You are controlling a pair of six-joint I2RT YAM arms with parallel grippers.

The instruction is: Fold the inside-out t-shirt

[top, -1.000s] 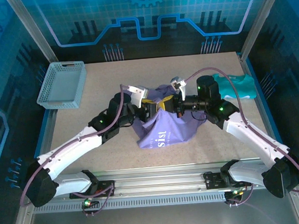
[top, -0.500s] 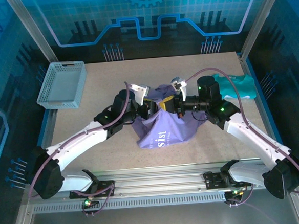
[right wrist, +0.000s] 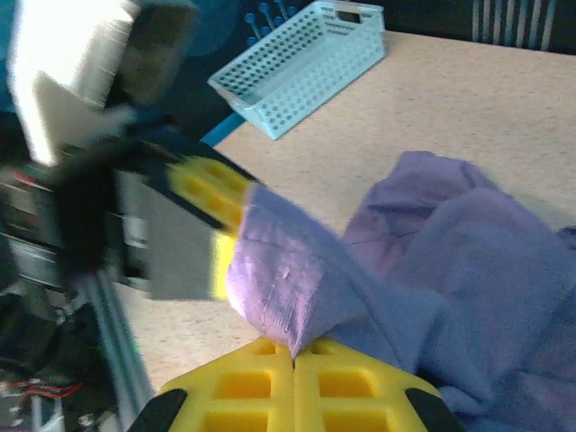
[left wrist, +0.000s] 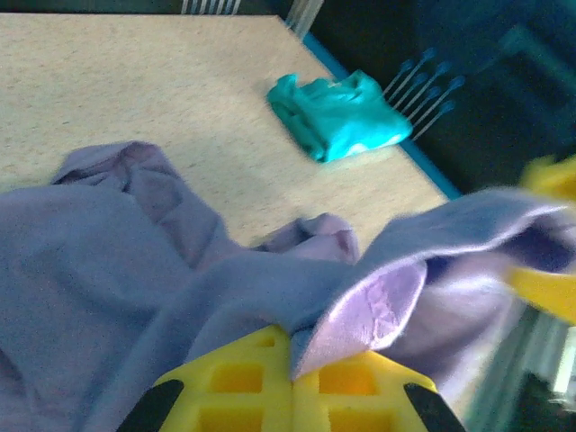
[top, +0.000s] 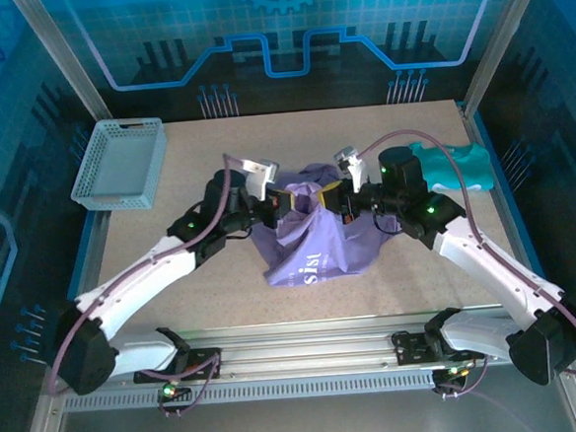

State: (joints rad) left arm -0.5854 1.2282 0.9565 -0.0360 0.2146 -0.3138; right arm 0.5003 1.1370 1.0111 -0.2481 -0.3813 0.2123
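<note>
1. Sitting in a bunch in the middle of the speckled tan table (top: 194, 143) is the soft lavender-purple cloth t-shirt (top: 315, 244).
2. The left gripper (top: 289, 205) has its yellow fingers pinched tight on a raised edge over the shirt's middle.
3. The right gripper (top: 330, 201) is pinched on that same edge, just beside the left one. The two face each other.
4. Much of the shirt runs from both grippers toward the near side of the table.
5. I think the right gripper needs to let go next to take a new grip.
</note>
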